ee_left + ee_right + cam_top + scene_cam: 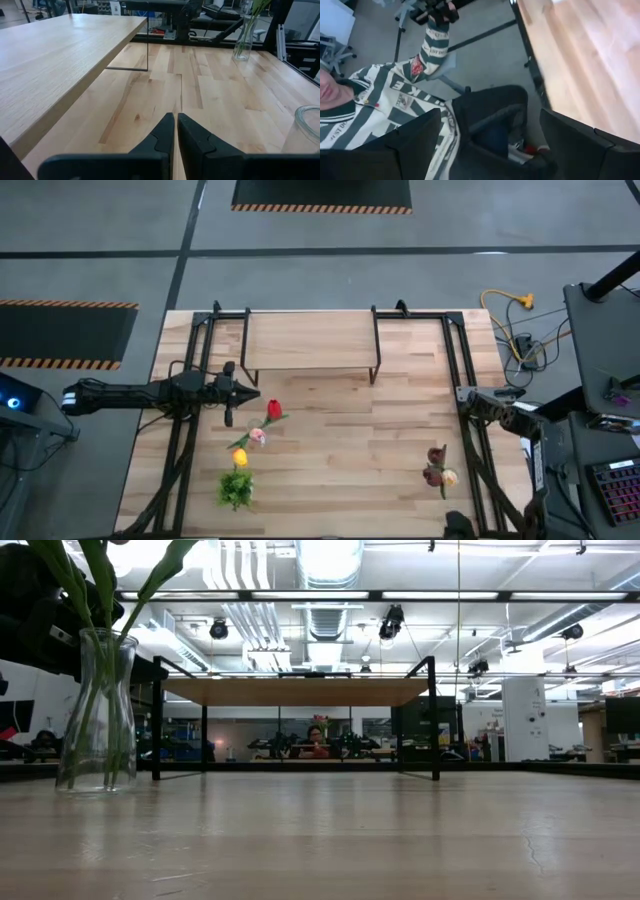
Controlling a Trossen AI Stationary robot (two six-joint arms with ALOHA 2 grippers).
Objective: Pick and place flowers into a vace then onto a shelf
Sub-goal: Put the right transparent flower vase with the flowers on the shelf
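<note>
Two clear glass vases of tulips stand on the table. The left vase [255, 432] shows red, pink and yellow heads, with a green leafy tuft [236, 488] just near of it. The right vase [437, 470] [243, 45] holds maroon and cream heads. A vase with green stems [95, 710] fills the left of the low view. The shelf [310, 340] [290, 691] stands at the far edge. My left gripper [240, 392] [175, 135] is shut, low over the table just far-left of the left vase, whose rim [307, 125] shows beside it. My right gripper [490, 145] hangs open off the table's right edge.
Black frame rails [185, 430] run along both table sides. A person in a striped shirt [395, 105] sits below my right gripper, beside the table's right edge. Bare wood [350, 450] lies between the two vases. Another person [317, 743] sits far behind the shelf.
</note>
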